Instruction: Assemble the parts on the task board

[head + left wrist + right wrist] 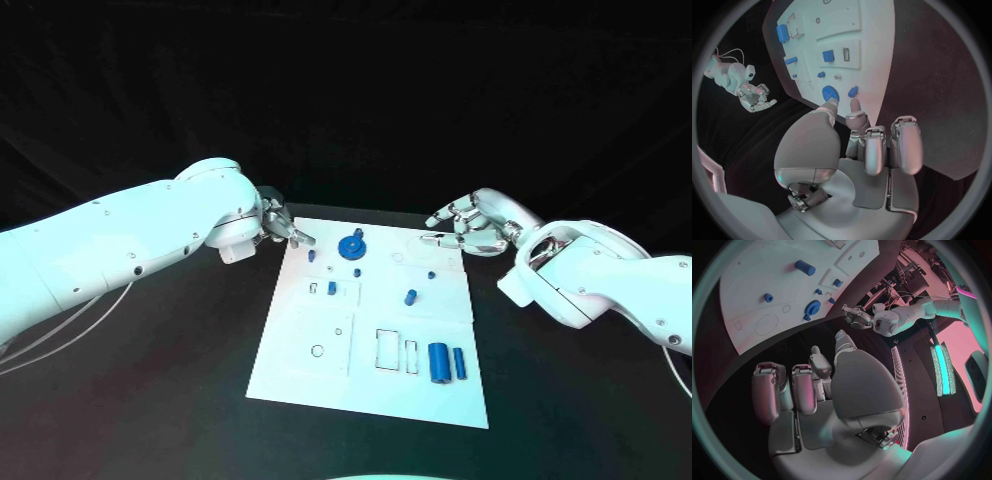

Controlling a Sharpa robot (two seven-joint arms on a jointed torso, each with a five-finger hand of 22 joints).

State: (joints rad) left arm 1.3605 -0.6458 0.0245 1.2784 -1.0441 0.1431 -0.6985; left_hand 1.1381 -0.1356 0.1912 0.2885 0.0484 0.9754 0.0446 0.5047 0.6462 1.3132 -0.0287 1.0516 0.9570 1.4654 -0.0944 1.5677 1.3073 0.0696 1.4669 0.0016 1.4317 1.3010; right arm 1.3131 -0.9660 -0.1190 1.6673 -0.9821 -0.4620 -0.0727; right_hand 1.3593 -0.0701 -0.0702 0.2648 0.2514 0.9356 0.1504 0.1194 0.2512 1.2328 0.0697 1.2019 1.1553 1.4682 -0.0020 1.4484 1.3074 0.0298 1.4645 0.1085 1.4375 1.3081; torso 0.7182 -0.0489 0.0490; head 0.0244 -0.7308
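**Task board with loose blue parts, both hands at its far corners**

We list one task board, a white plate lying flat in the middle of the black table. On it we count these blue parts:

- a round gear near the far edge, with a small knob on top;
- a small peg just beside the gear, toward the left hand;
- a small block set in a raised frame on the left half of the board;
- a short cylinder standing upright on the right half, well apart from the gear;
- two long cylinders lying side by side near the board's near right corner, beside an outlined rectangular recess.

We note the left hand at the far left corner of the board. In the left wrist view its fingers are partly curled and apart, with its two foremost fingertips reaching close to the gear; we cannot tell whether they touch it. It holds nothing.

We note the right hand at the far right corner, over the table just beside the board's edge. In the right wrist view its fingers are loosely bent and spread, and nothing lies in them.
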